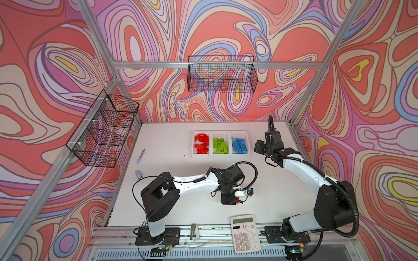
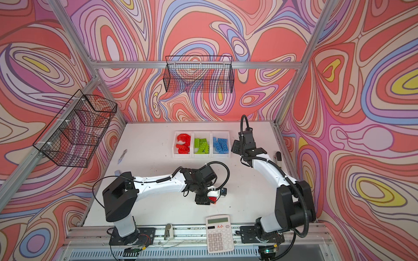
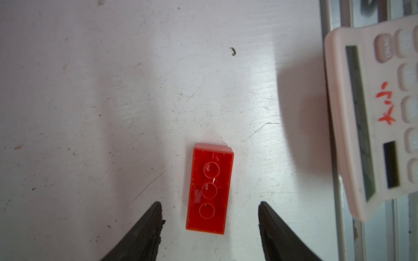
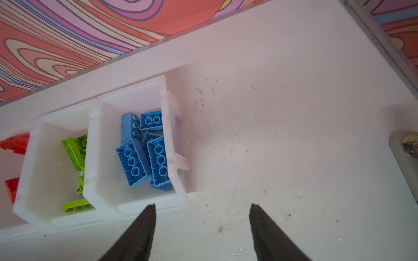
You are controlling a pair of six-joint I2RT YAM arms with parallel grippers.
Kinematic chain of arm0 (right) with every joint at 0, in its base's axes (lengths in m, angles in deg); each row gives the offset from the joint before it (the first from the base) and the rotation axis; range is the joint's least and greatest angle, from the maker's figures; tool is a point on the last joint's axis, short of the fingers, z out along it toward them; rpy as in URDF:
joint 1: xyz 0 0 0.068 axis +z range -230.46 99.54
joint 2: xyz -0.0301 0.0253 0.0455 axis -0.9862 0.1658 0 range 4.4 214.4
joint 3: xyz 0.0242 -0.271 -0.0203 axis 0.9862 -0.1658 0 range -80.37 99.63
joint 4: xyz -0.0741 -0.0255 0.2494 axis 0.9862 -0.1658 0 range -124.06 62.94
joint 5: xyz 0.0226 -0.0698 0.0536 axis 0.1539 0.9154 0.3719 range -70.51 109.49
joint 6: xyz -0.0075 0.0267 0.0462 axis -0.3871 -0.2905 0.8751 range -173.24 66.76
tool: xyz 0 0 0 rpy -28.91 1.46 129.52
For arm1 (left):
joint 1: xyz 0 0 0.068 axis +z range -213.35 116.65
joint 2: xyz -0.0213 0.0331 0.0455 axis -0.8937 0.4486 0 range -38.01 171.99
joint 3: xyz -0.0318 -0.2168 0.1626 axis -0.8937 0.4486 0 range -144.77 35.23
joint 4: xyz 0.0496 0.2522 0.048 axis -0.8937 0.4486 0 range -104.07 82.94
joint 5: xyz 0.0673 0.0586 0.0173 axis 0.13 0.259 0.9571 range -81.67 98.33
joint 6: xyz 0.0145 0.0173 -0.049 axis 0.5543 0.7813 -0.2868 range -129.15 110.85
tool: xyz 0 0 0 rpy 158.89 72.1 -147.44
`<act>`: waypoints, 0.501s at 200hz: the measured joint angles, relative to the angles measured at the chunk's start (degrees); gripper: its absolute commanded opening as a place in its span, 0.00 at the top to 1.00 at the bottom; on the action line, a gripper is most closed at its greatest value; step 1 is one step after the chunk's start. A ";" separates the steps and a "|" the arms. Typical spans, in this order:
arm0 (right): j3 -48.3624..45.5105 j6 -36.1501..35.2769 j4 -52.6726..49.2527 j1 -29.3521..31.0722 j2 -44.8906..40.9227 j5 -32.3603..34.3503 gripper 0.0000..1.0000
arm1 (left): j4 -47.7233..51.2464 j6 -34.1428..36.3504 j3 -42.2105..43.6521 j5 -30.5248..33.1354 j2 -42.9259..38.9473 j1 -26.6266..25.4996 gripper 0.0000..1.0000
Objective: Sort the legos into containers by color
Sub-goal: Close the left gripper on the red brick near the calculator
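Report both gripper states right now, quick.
Left gripper: open, fingers either side of the red brick, not gripping it.
Right gripper: open, holding nothing.

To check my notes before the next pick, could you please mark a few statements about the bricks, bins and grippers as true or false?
1. The left gripper is open over a red brick lying on the table. True.
2. That brick lies studs up. False: its hollow underside faces up.
3. The right gripper holds a blue brick. False: it is open and empty, beside the blue bin.
4. The green bricks sit in the middle bin. True.
5. The calculator lies at the table's far edge. False: it lies at the front edge.
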 measured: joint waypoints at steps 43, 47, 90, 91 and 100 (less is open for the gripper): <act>-0.04 -0.02 -0.04 -0.31 -1.29 -0.04 0.30 | 0.07 1.07 -1.33 0.48 3.93 -0.35 0.33; -0.04 -0.02 -0.04 -0.39 -1.42 -0.02 0.30 | 0.07 1.11 -1.46 0.55 4.11 -0.35 0.34; -0.46 -0.17 -0.04 -0.96 -2.14 0.02 0.32 | 0.07 1.44 -2.43 1.42 5.44 -0.35 0.50; -0.48 -0.17 -0.04 -0.98 -2.14 0.02 0.32 | 0.07 1.42 -2.43 1.46 5.46 -0.35 0.51; -0.66 -0.17 -0.04 -1.03 -2.16 0.02 0.32 | 0.09 1.42 -2.43 1.86 5.57 -0.35 0.54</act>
